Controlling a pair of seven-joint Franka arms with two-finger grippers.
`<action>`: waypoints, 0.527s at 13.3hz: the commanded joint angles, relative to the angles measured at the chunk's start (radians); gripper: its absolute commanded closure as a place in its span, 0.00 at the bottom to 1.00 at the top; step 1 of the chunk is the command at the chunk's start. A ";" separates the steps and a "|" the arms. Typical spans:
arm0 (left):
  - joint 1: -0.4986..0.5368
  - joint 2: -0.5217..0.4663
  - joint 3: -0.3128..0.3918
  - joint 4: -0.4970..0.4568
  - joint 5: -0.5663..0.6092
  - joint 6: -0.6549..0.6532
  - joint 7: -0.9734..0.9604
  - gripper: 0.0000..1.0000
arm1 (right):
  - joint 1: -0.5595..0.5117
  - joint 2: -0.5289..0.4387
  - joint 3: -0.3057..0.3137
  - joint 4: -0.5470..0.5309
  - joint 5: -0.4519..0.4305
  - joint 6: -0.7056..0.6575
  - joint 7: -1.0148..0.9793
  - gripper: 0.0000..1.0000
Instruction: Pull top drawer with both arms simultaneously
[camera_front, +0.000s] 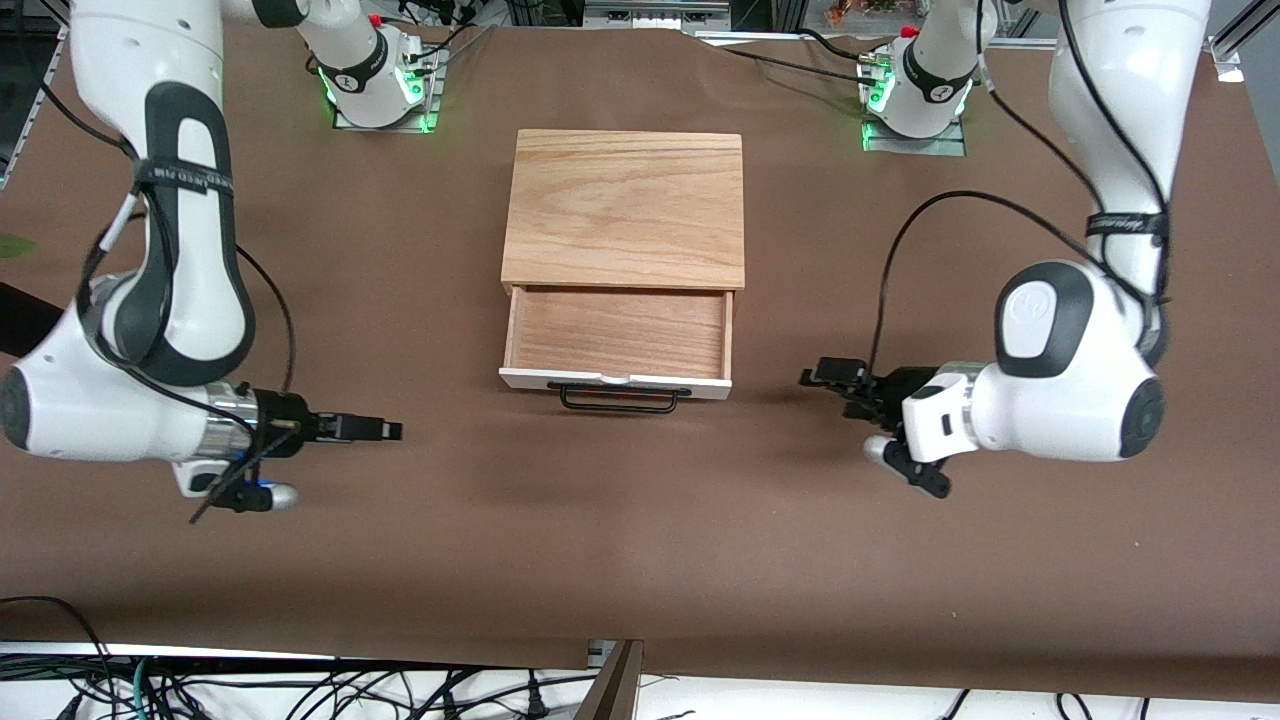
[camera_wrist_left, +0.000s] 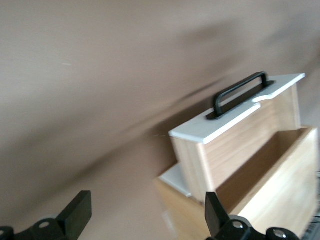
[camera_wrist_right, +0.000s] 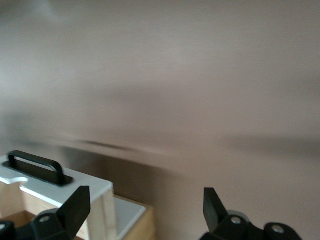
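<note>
Front view: bright, even overhead light; soft shadows lie on the brown table (camera_front: 640, 520). Green base lamps (camera_front: 425, 100) glow. Both wrist views show motion blur, smearing the brown table.

A brown paper sheet (camera_front: 640, 520) covers the whole table, smooth and matte, with soft shadows lying across it. Along the near edge a white strip (camera_front: 300, 665) of the table shows below the sheet, and black cables (camera_front: 250, 695) tangle there in loops. A dark angled bracket (camera_front: 615, 680) sticks up at the middle of that near edge. At the far edge, two metal base plates (camera_front: 385, 115) glow green on the sheet. Past them stand bits of aluminium frame (camera_front: 650, 12) and more cables. Light is even, overhead.
</note>
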 joint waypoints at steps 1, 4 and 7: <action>0.009 -0.090 0.007 -0.034 0.179 -0.001 -0.002 0.00 | -0.024 -0.172 0.081 -0.109 -0.301 -0.006 0.009 0.00; 0.012 -0.188 0.010 -0.057 0.339 -0.022 -0.022 0.00 | -0.139 -0.296 0.229 -0.171 -0.608 -0.001 0.006 0.00; 0.039 -0.257 0.030 -0.059 0.408 -0.076 -0.080 0.00 | -0.193 -0.419 0.230 -0.197 -0.616 -0.003 0.012 0.00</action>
